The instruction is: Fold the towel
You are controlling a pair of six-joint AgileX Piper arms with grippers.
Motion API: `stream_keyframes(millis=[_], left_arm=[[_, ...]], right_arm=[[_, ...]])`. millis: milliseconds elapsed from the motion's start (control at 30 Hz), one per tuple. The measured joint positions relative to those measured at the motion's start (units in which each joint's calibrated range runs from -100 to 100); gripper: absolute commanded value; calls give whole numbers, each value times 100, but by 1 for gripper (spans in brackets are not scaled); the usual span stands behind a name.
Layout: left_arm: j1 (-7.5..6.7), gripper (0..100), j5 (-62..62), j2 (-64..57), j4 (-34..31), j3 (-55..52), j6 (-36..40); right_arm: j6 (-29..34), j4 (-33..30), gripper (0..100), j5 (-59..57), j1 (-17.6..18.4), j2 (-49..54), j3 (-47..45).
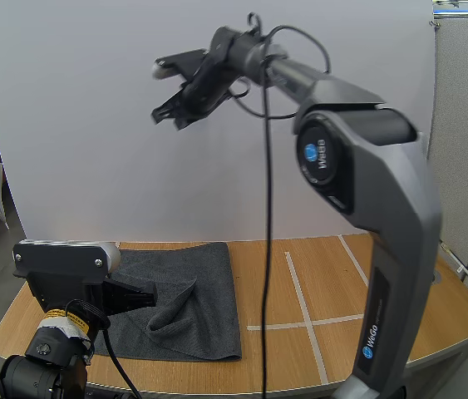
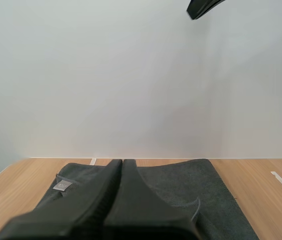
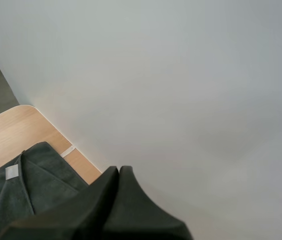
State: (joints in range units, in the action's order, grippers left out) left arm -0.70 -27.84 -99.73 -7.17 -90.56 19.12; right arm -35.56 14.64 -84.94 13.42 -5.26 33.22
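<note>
The towel (image 1: 196, 278) is dark grey and lies on the left half of the table (image 1: 383, 283), running from near the back edge to near the front edge. Its right side stops short of the white tape line (image 1: 298, 291) that crosses the wood from back to front. Most of the cloth lies flat, but a puckered ridge (image 1: 175, 312) rises in its near middle. A small pale label (image 2: 62, 186) sits by the towel's back left corner. The left gripper (image 1: 150, 293) is low over the towel's left part, just beside the ridge, with its fingers pressed together into one dark wedge that pinches nothing. Whether the tip touches the cloth cannot be told. In the left wrist view the wedge points across the towel toward the table's back edge. The right gripper (image 1: 171, 116) is raised high above the table's back left area, in front of the white screen (image 1: 92, 150) and well apart from the towel. Its fingers are also pressed together with nothing between them, and in the right wrist view the towel's labelled corner and the table's rounded back left corner lie far below them.
</note>
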Motion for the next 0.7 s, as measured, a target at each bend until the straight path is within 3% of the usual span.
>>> stream_keyframes(millis=[333,433,700], left_arm=[[0,0,0,0,0,0,0],[0,0,0,0,0,0,0],[0,0,0,0,0,0,0]], right_arm=[[114,-11,0,131,-431,1680,-1617],[114,-60,0,522,-509,2561,-2787],[114,-133,0,755,-516,3852,-4548]])
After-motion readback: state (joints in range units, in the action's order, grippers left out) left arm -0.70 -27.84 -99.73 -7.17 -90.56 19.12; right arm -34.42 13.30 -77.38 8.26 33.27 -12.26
